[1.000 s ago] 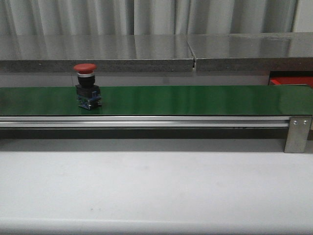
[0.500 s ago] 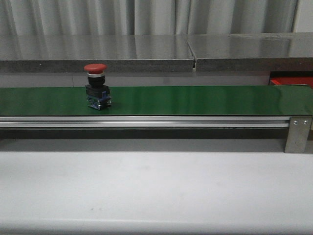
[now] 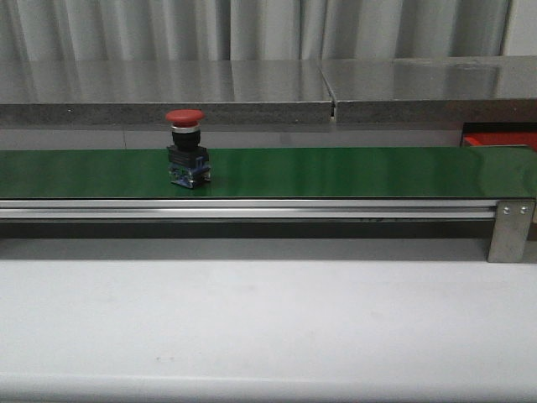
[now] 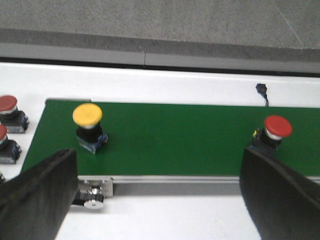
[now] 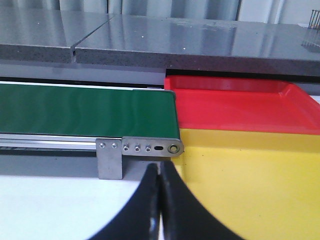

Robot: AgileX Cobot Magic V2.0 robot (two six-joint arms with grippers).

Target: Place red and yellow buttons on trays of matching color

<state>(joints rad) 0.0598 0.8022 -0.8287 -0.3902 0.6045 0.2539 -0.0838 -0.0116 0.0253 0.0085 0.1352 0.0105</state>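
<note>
A red button (image 3: 186,151) with a black and blue base stands upright on the green belt (image 3: 336,172). In the left wrist view it (image 4: 276,128) is by one finger of my left gripper (image 4: 160,200), which is wide open and empty, this side of the belt. A yellow button (image 4: 88,122) stands near the belt's other end. My right gripper (image 5: 160,170) is shut and empty, in front of a red tray (image 5: 235,107) and a yellow tray (image 5: 250,175) at the belt's end. A strip of the red tray (image 3: 499,138) shows in the front view.
Two more red buttons (image 4: 8,107) (image 4: 4,142) sit on the white surface beside the belt's end. A metal bracket (image 5: 112,157) and rail (image 3: 252,208) run along the belt's front edge. A grey counter (image 3: 252,92) lies behind the belt.
The red button has moved to the right along the belt, staying upright. Neither arm shows in the front view.
</note>
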